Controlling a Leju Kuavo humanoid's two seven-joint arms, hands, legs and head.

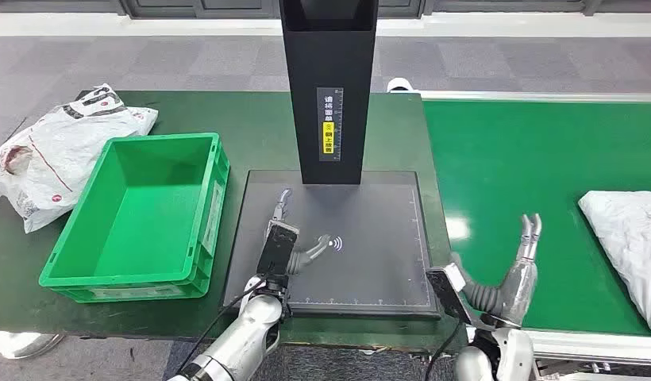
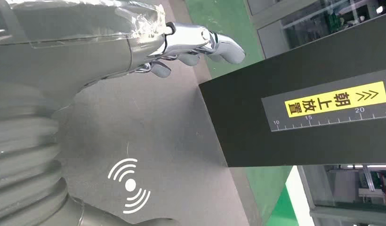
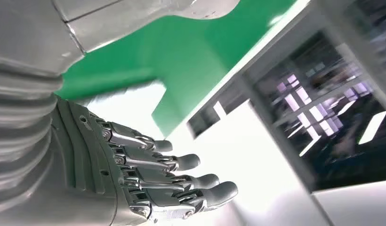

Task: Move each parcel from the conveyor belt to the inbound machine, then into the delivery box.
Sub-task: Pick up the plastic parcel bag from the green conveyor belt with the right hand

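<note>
Green table [image 1: 251, 131]: empty green crate [image 1: 140, 214] at its left part, dark scanner platform [image 1: 370, 238] just right of it (black column rising from its far edge), crumpled white bags [image 1: 56, 155] at the left end. Adjoining green conveyor belt [image 1: 513, 159] carries one white parcel [image 1: 628, 238].

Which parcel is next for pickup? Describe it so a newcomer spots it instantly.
Find the bright green conveyor belt right of the black inbound machine. At its right edge lies a white plastic-wrapped parcel, just beyond the open right hand. Unlike the printed bags left of the green delivery box, it is plain.
</note>
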